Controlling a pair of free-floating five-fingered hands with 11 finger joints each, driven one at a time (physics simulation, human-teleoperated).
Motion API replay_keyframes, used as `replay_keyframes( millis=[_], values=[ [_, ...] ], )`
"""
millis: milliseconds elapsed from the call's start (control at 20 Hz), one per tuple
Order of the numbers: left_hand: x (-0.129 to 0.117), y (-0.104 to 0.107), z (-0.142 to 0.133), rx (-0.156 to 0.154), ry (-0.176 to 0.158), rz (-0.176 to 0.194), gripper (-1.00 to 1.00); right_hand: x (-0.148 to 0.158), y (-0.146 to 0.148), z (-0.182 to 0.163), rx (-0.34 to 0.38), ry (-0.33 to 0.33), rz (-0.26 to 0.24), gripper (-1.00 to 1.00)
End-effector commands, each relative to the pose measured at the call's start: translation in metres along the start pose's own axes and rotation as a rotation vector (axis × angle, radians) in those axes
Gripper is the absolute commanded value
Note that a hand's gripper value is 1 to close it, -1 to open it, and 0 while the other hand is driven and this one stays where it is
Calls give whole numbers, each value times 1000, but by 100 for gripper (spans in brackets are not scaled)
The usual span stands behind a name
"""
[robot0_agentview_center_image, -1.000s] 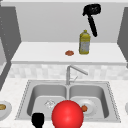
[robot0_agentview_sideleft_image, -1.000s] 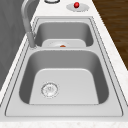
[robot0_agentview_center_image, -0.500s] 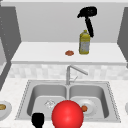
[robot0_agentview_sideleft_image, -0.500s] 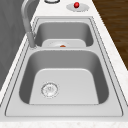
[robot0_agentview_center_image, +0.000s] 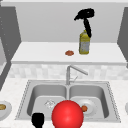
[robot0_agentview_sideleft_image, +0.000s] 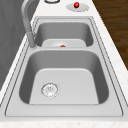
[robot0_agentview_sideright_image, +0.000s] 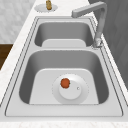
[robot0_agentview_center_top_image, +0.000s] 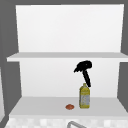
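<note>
Up on the shelf (robot0_agentview_center_image: 45, 53) behind the sink, the right hand (robot0_agentview_center_image: 85, 14) hangs in the air just above the yellow bottle (robot0_agentview_center_image: 84, 43) — a long dark finger points straight down and its tip meets the bottle's top, while the rest of the hand bunches up higher; whether it actually has a hold on the bottle I cannot tell. The upper view gives the same picture: the right hand (robot0_agentview_center_top_image: 83, 67) over the yellow bottle (robot0_agentview_center_top_image: 84, 97), which stands upright on the lower shelf (robot0_agentview_center_top_image: 37, 106), right of centre. Just left of the bottle lies a small orange-brown thing (robot0_agentview_center_image: 69, 52), apart from it. Down at the near edge, the left hand (robot0_agentview_center_image: 38, 119) sits low beside a big red ball (robot0_agentview_center_image: 67, 115), on its left — its fingers are not clear enough to call. The double sink (robot0_agentview_center_image: 107, 100) spreads out below the tap (robot0_agentview_center_image: 72, 71); in its right basin rests a round plate (robot0_agentview_sideright_image: 80, 96) with a small orange piece (robot0_agentview_sideright_image: 65, 83) on it. The left basin shows its drain (robot0_agentview_sideleft_image: 50, 89). On the table (robot0_agentview_sideleft_image: 110, 57) at the far end of the left side view, a small dish (robot0_agentview_sideleft_image: 83, 7) carries a little red thing (robot0_agentview_sideleft_image: 76, 4).
</note>
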Motion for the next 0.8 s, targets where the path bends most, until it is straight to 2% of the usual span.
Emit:
replay_keyframes(
  millis=[0,300,750],
  values=[
    [0,0,0,0,0,0,0,-3,9,-16,90,-52,7,-100],
    [0,0,0,0,0,0,0,-11,14,-47,141,-88,-17,-100],
    [0,0,0,0,0,0,0,-28,9,-94,212,-177,-43,-100]
  ],
)
